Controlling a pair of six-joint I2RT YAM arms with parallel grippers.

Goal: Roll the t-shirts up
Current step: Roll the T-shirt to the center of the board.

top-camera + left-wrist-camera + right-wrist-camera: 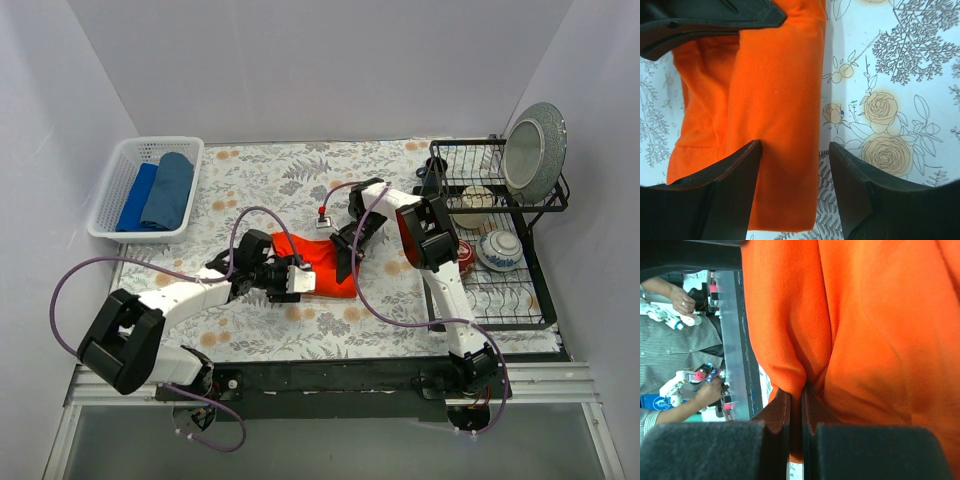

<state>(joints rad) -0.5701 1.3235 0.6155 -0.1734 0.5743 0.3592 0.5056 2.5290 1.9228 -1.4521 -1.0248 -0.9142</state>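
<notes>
Clamping the right hand [796, 391] tight on a fold of the orange t-shirt [865, 340], bunched in the middle of the counter [300, 170]. Hovering the left hand [795, 150] about half open, straddling the shirt's long edge.

This is a robot lab, dressed up a bit like a kitchen. Plain white walls [300, 70] box in one table [300, 345] with a flowery cloth [280, 170]. A left arm [190, 292] and a right arm [455, 300] are bolted to a black rail [330, 382], with purple cables [57, 300] looping off them.

Right of the right gripper [348, 268] stands a black dish rack [470, 145] with a plate [535, 150] and bowls [500, 250] — kitchen things. Far left of the left gripper [300, 280] sits a white basket [110, 200].

In the right wrist view, left of that gripper and past the table edge, a person [670, 347] in a striped shirt holds small white gadgets [657, 314].
</notes>
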